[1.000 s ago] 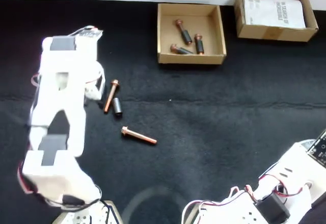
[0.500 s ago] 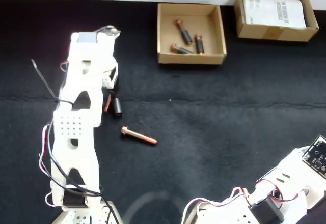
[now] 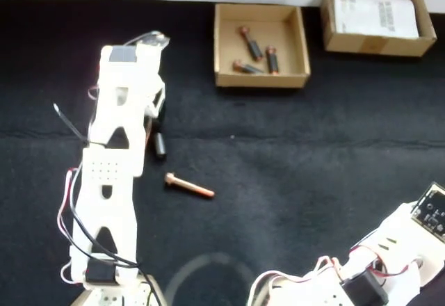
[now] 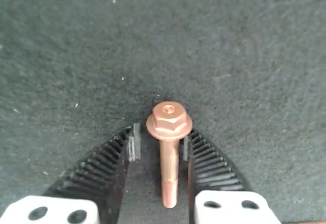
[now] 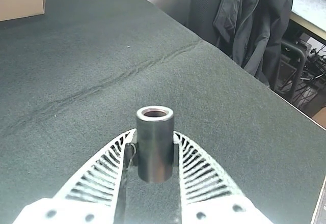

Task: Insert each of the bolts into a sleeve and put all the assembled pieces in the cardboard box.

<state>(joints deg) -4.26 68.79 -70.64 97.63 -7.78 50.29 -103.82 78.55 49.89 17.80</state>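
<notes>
Open cloth [image 3: 292, 167] from loose bolt [image 3: 189, 186] to cardboard box [image 3: 261, 80] — left arm [image 3: 115, 160] alongside.

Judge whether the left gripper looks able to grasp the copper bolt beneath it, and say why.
Probably yes. The left gripper is open and straddles the bolt, which lies flat on the black mat along the gap, with nothing else between the jaws.

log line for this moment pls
left hand: open, straddling bolt on table | right hand: shut on sleeve | cardboard box: three assembled pieces | loose bolt, loose sleeve
</notes>
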